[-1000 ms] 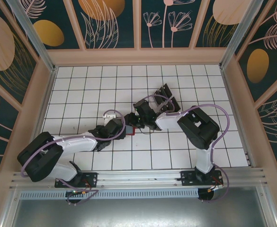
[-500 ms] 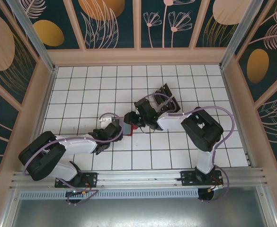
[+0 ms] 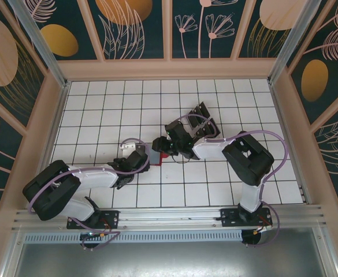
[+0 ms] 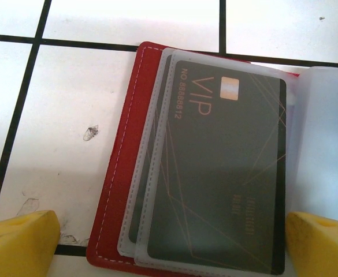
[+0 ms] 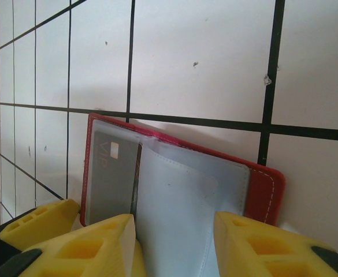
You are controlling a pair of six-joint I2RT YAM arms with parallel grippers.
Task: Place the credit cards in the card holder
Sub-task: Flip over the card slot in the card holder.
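Wide open on the left pincer (image 4: pixel 169 249), with the red wallet (image 4: pixel 115 190) lying unfolded on the white tiles (image 4: pixel 99 23) between and just ahead of its yellow fingertips (image 4: pixel 18 242). Sitting in a clear sleeve (image 4: pixel 151 190) there, a black VIP card (image 4: pixel 221 173). Straddling another sleeve (image 5: pixel 174 202) with the right pincer (image 5: pixel 174 234), jaws apart; can't tell whether gripping.

White grid-tiled table (image 3: pixel 99 109), dark floral wall panels (image 3: pixel 137 29), beige frame (image 3: pixel 169 69)
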